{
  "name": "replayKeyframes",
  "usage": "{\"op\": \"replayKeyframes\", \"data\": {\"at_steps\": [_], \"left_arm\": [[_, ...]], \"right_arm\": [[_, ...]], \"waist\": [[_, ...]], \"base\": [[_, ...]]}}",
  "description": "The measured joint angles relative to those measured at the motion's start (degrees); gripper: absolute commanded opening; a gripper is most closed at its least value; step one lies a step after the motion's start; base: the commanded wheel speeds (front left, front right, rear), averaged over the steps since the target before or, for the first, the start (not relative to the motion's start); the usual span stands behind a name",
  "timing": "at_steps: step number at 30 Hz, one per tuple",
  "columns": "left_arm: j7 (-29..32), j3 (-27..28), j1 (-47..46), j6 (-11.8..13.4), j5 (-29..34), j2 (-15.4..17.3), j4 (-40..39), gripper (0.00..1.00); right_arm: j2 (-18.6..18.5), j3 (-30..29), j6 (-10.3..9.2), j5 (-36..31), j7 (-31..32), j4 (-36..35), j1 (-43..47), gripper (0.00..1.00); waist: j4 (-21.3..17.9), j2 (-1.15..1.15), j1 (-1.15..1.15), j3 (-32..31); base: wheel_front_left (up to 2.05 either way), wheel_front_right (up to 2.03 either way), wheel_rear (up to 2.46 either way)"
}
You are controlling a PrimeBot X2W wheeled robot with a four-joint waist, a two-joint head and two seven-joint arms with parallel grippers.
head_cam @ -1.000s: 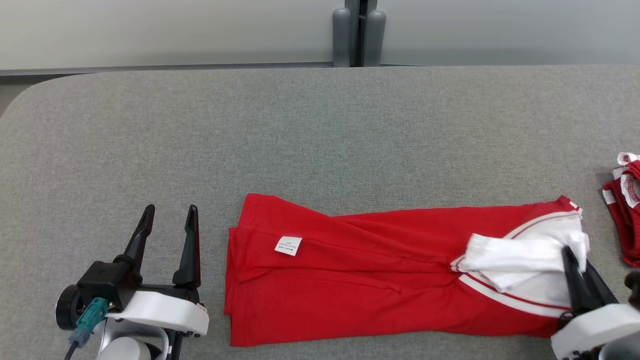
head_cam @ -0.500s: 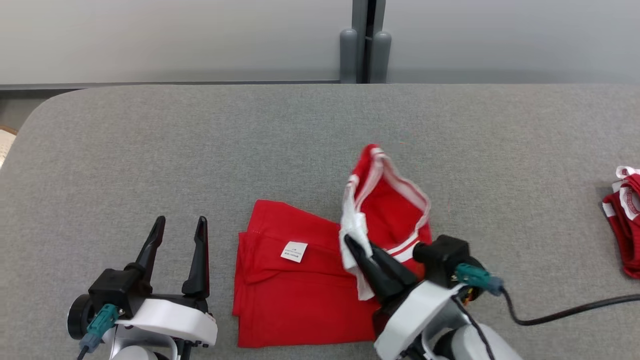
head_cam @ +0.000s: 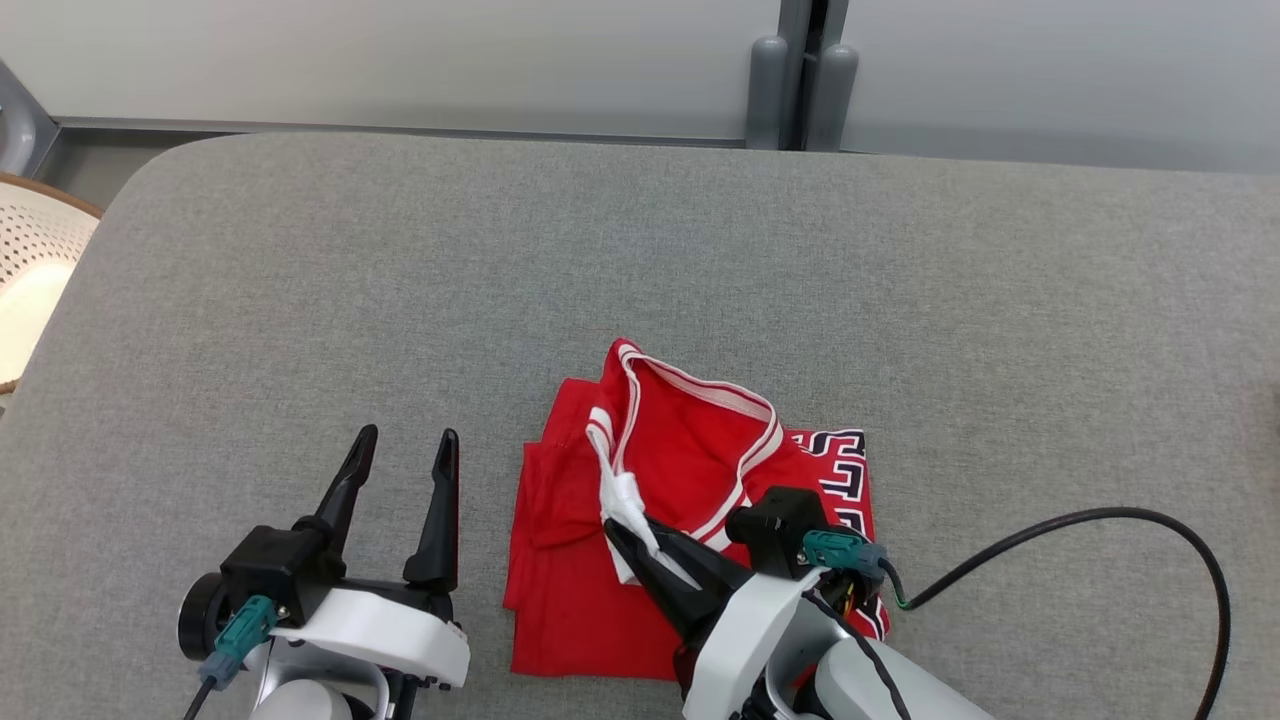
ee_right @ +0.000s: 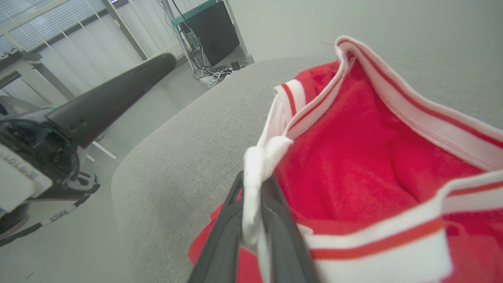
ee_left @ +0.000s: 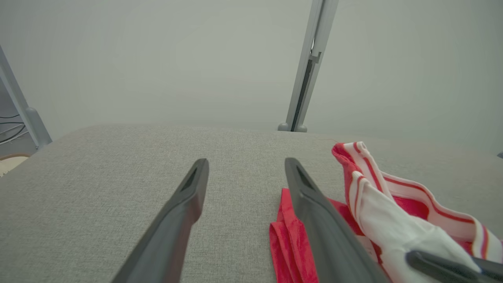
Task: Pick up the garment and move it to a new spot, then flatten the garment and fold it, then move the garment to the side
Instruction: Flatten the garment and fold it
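Head view, bottom edge first

- Right gripper (head_cam: 625, 532) at lower centre, fingers pinched together on a bunched white strip of the garment (head_cam: 690, 470). The right wrist view confirms it: white cloth squeezed between the two dark fingers (ee_right: 275, 220), red body and striped trim hanging open past the tips
- Left gripper (head_cam: 409, 436) at lower left, fingers apart, nothing between them. It hovers over bare table (head_cam: 400, 250), just beside the garment's left edge and not touching it. In the left wrist view the red hem sits right of the gripper (ee_left: 246, 163) and low in the frame
- The garment lies at lower centre of the table, a red stack about as wide as it is deep. The lifted part is a trimmed opening that stands up over the stack's left half, its loop running toward upper frame. Black-and-white lettering shows on the flat layer at the stack's right side
- Black cable (head_cam: 1100, 520) loops over the table at lower right, well apart from the cloth
- Far half of the table is grey fabric up to the wall

Judgement: the fold is mid-way. The held edge is above the stack, slightly right of its left hem, so the move turns on carrying it leftward in frame and down to meet that hem. The right arm already has the cloth. The left is nearest the landing edge and could pin it
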Motion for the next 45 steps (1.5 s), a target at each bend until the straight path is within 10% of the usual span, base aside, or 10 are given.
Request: {"op": "replayKeyframes", "data": {"at_steps": [1, 2, 13, 29, 45], "left_arm": [[-0.01, -0.11, -0.15, -0.02, 0.02, -0.11, 0.22, 1.00], [-0.04, -0.15, -0.35, -0.22, 0.05, -0.20, 0.46, 1.00], [-0.51, 0.75, -1.36, -0.42, 0.58, 0.02, 1.70, 1.00], [-0.74, 3.42, 0.91, 0.62, 0.43, 1.78, 0.53, 1.00], [0.04, 3.85, 4.36, 2.14, -0.11, 3.36, -1.30, 1.00]], "right_arm": [[-0.05, 0.76, 0.00, 0.12, -0.10, 1.02, -0.76, 0.91], [-0.07, 1.59, 0.00, 0.45, -0.86, 1.67, -1.44, 1.00], [0.04, 3.57, 0.00, 2.76, -10.68, -3.28, -6.89, 1.00], [-7.68, -34.89, 0.00, -10.51, -7.95, -14.40, 10.00, 1.00], [-6.86, -43.51, 0.00, -15.05, 0.59, -26.76, 22.81, 1.00]], "waist": [[0.13, 0.00, 0.00, 0.32], [0.24, 0.00, 0.00, 0.62], [-1.21, 0.00, 0.00, 1.75], [-7.04, 0.00, 0.00, -0.80], [-9.58, 0.00, 0.00, -3.57]], "base": [[0.00, 0.00, 0.00], [0.00, 0.00, 0.00], [0.00, 0.00, 0.00], [0.00, 0.00, 0.00], [0.00, 0.00, 0.00]]}}
